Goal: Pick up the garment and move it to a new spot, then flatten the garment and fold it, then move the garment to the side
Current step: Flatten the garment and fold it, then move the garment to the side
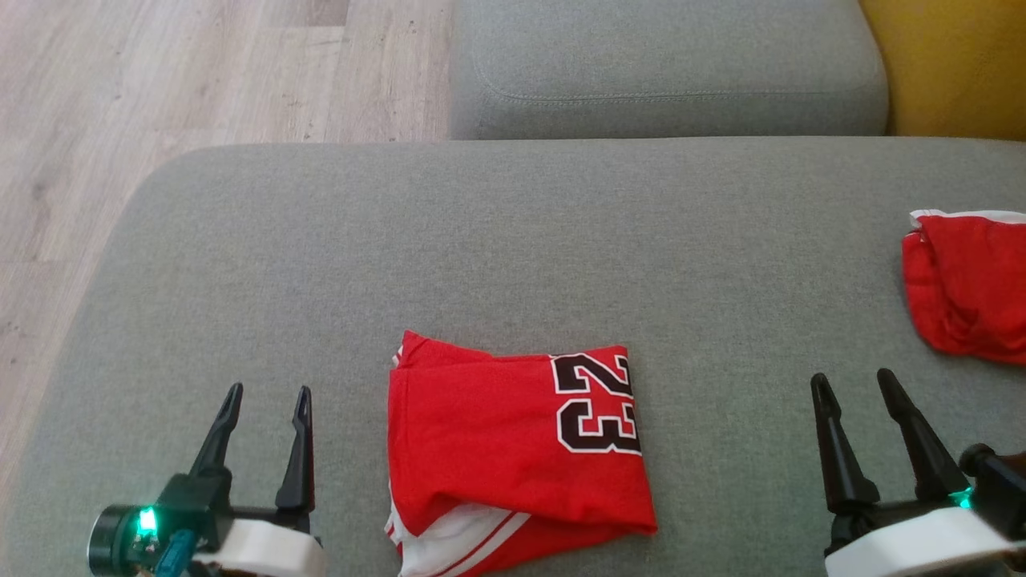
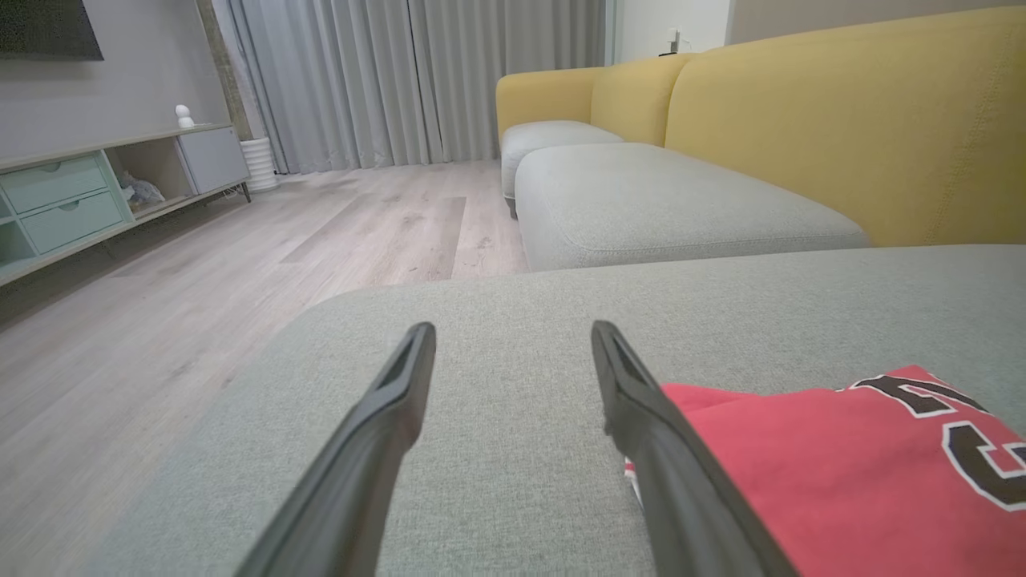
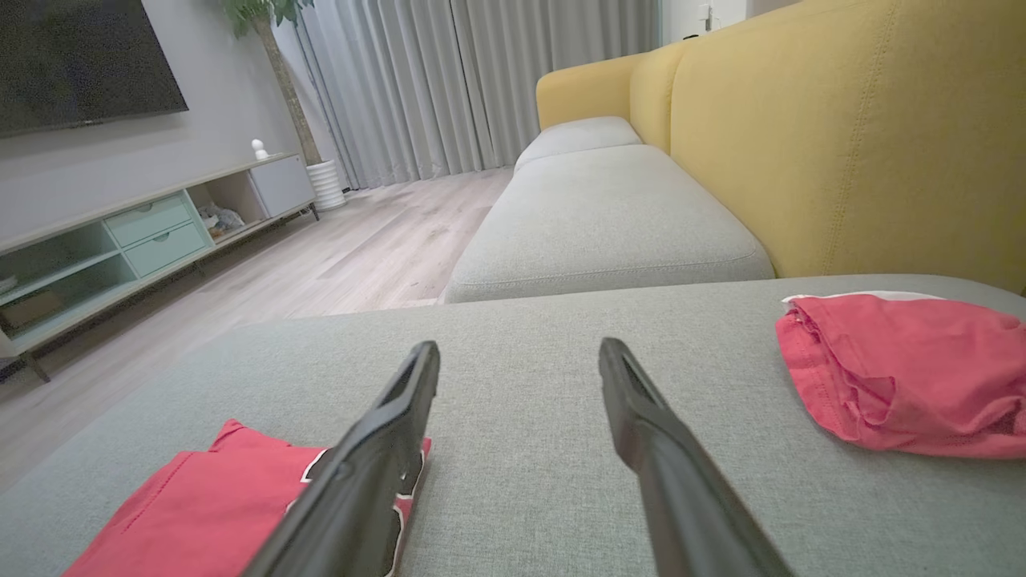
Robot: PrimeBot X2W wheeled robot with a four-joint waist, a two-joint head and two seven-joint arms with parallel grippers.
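A folded red garment (image 1: 513, 449) with a black "23" and white trim lies on the grey cushion (image 1: 513, 240) near its front edge, between my two grippers. It shows at the lower right of the left wrist view (image 2: 842, 473) and the lower left of the right wrist view (image 3: 208, 513). My left gripper (image 1: 267, 401) stands open to the left of it, apart from the cloth, with nothing between its fingers (image 2: 513, 328). To the garment's right my right gripper (image 1: 854, 383) is open too, nothing held (image 3: 519, 353).
A second red cloth (image 1: 970, 284) lies bunched at the cushion's right edge (image 3: 906, 373). Beyond is another grey seat cushion (image 1: 665, 72) and a yellow sofa back (image 3: 850, 136). Wooden floor (image 1: 160, 80) lies to the left, with a TV cabinet (image 2: 72, 200) farther off.
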